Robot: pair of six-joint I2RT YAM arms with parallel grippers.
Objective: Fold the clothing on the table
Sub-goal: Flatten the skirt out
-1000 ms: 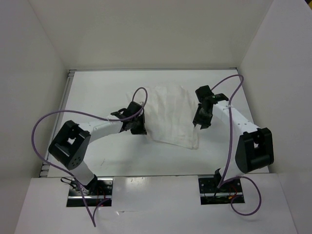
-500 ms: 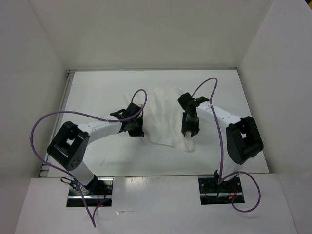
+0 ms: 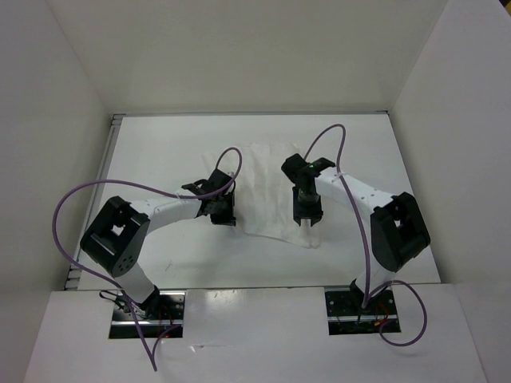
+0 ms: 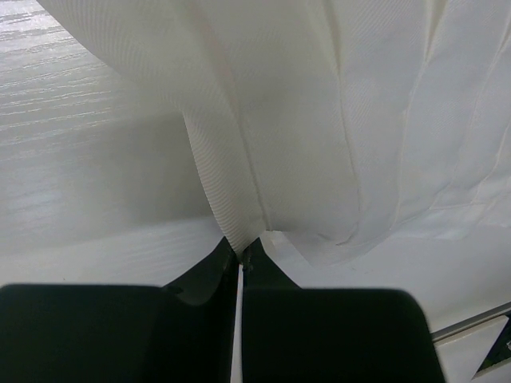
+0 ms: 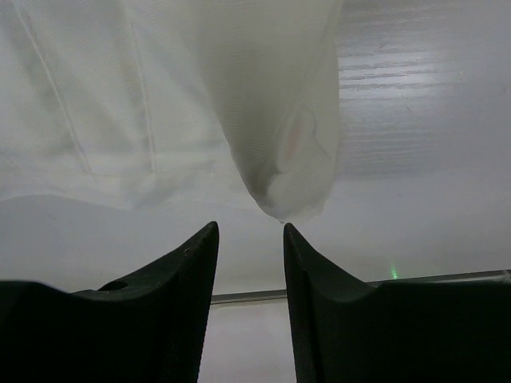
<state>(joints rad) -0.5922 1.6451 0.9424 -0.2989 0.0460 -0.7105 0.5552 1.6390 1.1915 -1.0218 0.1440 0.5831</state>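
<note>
Currently the clothing (image 3: pixel 267 182) lies near the middle of the table (image 3: pixel 160 152), at the centre of the top view, between the two wrists.

Appearance, top view:
- Thin white fabric, hard to separate from the glossy white surface beneath it.
- Outline is an irregular patch. The upper edge sits just above both wrists, and the lower edge slants down toward the lower right of the frame.
- The lower right end looks rolled or doubled into a narrow strip.
- Faint lengthwise creases run across the flat part.

Left gripper (image 3: pixel 226 213): sits at the cloth's left edge in the top view. In the left wrist view its two black fingers (image 4: pixel 209 275) are pressed together at bottom centre. A ridge of fabric runs straight down into the seam between them, so the cloth is pinched there. From that pinch the material fans up and to the right in long soft folds with a fine ribbed weave. It is slightly see-through where it is a single layer. Bare tabletop shows at the upper left of that frame.

Right gripper (image 3: pixel 308 222): over the cloth's lower right end in the top view. In the right wrist view its fingers (image 5: pixel 185 279) stand apart with nothing between them. A rounded, bunched corner of the fabric hangs just beyond the tips, above the gap and slightly to its right. A pale pinkish patch shows through that corner. Whether the tips touch the cloth cannot be told.
</note>
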